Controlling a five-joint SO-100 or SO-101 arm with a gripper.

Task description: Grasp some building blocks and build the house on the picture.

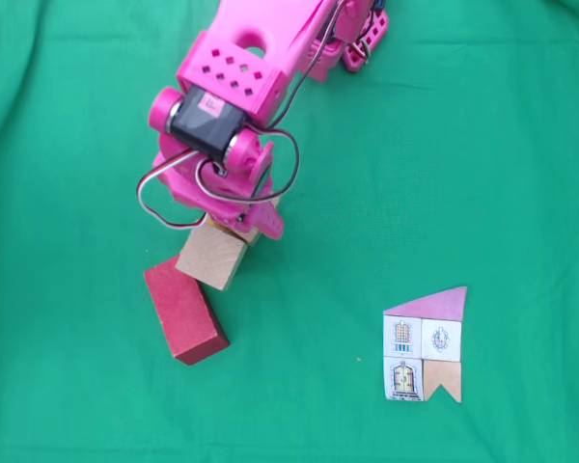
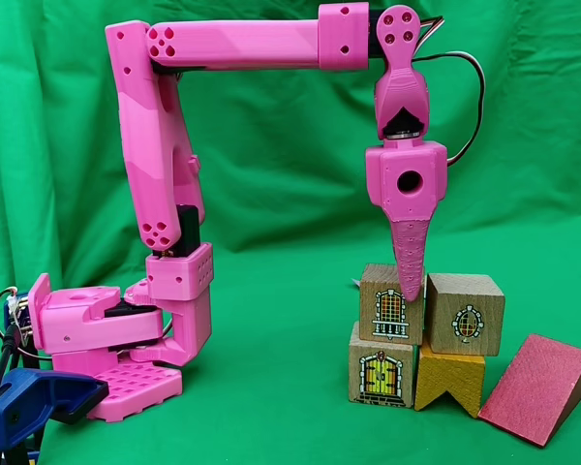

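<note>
1. Nearest the camera in the side-on fixed view, the dark-red wedge block (image 2: pixel 536 389) lies on the green cloth (image 2: pixel 271 407), beside the stack and close to it but not yet on it. From above it shows as a red slab (image 1: pixel 185 310) whose upper corner meets the stack. Judged from the card, it is the roof piece, and the roof step remains to be done.

2. Next stands the stack of blocks, two by two: a door cube (image 2: pixel 381 365) and a notched yellow block (image 2: pixel 449 379) below, a window cube (image 2: pixel 391 304) and a round-window cube (image 2: pixel 465 313) above. This layout matches the four squares on the card, so the walls appear complete.

3. The gripper (image 2: pixel 411 283) hangs point-down over the seam between the two upper cubes, its tip level with their tops. Whether its fingers are spread or pressed together cannot be told from either view. It does not seem to carry anything. From above, the wrist covers most of the stack and leaves one tan top face (image 1: pixel 212 258) showing.

4. The picture of the house (image 1: pixel 425 345) lies flat on the cloth, well apart from the stack, pink roof uppermost as the top-down view shows it.

5. Obstruction: reaching the wedge means clearing the upper cubes first; a sideways sweep could topple them.

6. At the left of the side-on view, the arm's base (image 2: pixel 107 349) is held by a blue clamp (image 2: pixel 39 402) before the green backdrop.
</note>
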